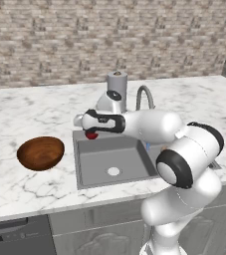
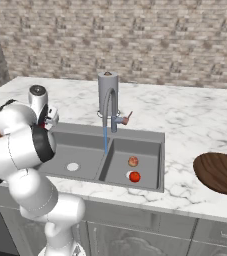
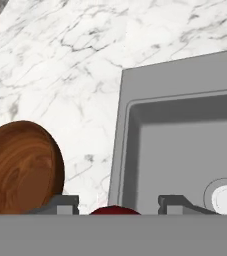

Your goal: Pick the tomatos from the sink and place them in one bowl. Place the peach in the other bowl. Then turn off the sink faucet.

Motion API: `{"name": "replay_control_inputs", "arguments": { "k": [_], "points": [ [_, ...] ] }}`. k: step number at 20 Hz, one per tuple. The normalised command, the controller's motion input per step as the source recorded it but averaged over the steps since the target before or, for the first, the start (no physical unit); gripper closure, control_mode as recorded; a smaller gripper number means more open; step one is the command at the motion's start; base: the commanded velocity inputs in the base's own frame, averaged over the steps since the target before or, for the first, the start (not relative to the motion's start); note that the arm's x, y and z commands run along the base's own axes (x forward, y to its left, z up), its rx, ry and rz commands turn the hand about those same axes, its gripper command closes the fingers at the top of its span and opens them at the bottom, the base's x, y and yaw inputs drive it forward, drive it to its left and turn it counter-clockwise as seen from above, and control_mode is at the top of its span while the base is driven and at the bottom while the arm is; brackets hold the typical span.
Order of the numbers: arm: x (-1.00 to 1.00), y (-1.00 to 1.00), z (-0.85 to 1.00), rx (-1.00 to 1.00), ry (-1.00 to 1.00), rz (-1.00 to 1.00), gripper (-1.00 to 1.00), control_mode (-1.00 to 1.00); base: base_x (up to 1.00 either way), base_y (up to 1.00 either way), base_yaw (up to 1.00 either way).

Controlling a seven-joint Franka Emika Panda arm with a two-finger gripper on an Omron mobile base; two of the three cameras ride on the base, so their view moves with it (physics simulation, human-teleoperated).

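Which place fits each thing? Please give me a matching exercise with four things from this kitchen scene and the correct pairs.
Things:
1. held tomato
2. peach
3. left bowl
4. faucet

Places or states:
A. on the counter, beside the sink
B. in the right basin, next to a second tomato
C. water running
D. between the gripper fingers, above the sink's left rim

Pairs: 1-D, 2-B, 3-A, 4-C

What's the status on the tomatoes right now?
Hand shut on a tomato, above the sink's left edge. Left bowl empty. Second tomato and peach in right basin. Faucet running.
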Motion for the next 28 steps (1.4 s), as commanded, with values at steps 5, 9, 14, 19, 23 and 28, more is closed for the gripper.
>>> {"name": "replay_control_inputs", "arguments": {
  "k": [5, 9, 14, 19, 23, 28],
  "points": [
    [-0.14, 0.43, 0.21, 0.02, 0.0, 0.0, 1.0, -1.0, 0.0, 0.0, 0.0],
    [-0.08, 0.48, 0.09, 0.0, 0.0, 0.0, 1.0, -1.0, 0.0, 0.0, 0.0],
    [-0.06, 0.48, 0.0, 0.0, 0.0, 0.0, 1.0, -1.0, 0.0, 0.0, 0.0],
    [-0.01, 0.54, 0.0, 0.0, 0.0, 0.0, 1.0, -1.0, 0.0, 0.0, 0.0],
    [0.0, 0.49, 0.0, 0.0, 0.0, 0.0, 1.0, -1.0, 0.0, 0.0, 0.0],
    [0.0, 0.39, 0.0, 0.0, 0.0, 0.0, 1.0, -1.0, 0.0, 0.0, 0.0]
  ]
}}
